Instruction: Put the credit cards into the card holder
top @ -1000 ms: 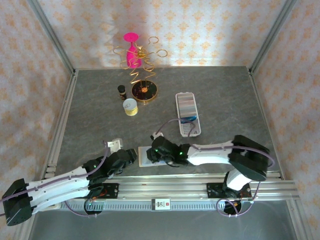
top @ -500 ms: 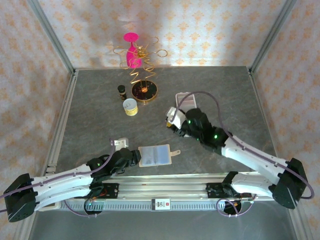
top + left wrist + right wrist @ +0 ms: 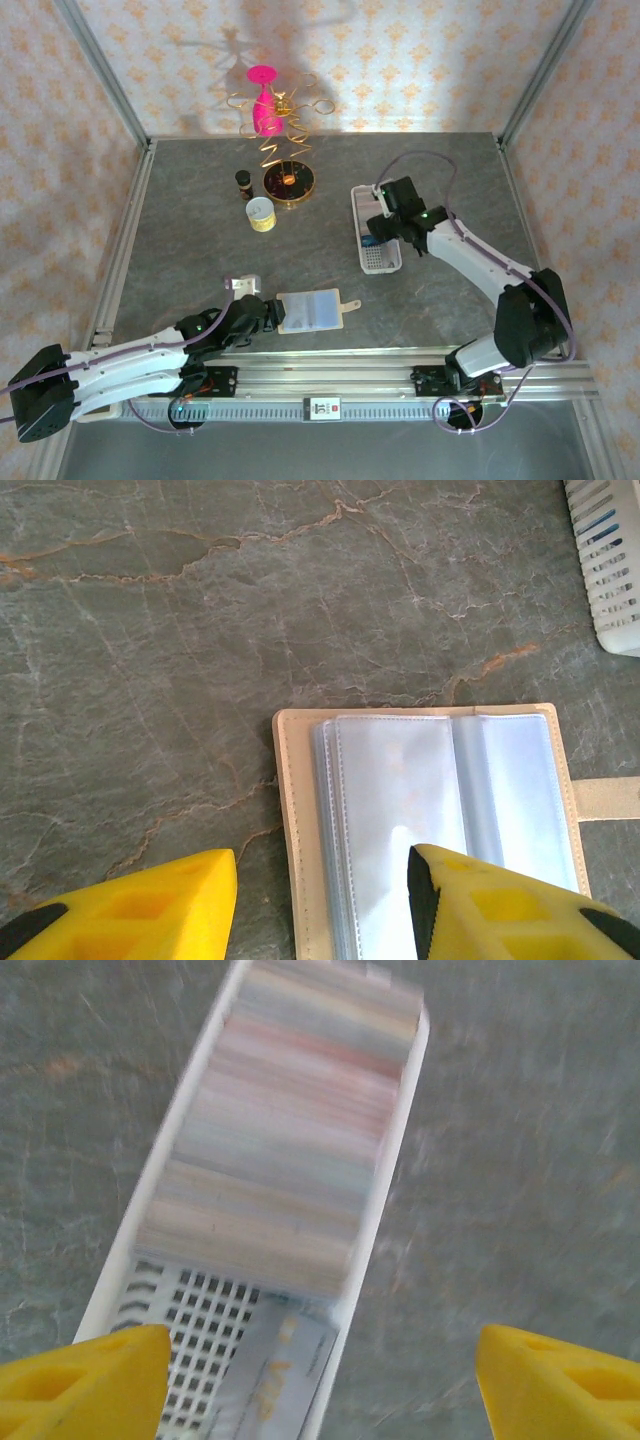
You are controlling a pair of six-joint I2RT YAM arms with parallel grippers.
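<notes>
Right gripper [image 3: 383, 225], spread wide, hovers over the white basket [image 3: 378, 262] right of centre; left gripper [image 3: 270, 314], also spread, straddles the wallet [image 3: 312, 310] edge

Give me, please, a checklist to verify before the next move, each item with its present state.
1. The right gripper is open, nothing between its fingers: ok.
2. A credit card lies inside the white basket, on its perforated base: ok.
3. Some bare base remains at the near end of the white basket: ok.
4. The wallet lies open and flat on the table: ok.
5. The left gripper is open, above the edge of the wallet: ok.
6. More cards remain in the sleeves of the wallet: cannot tell.
</notes>
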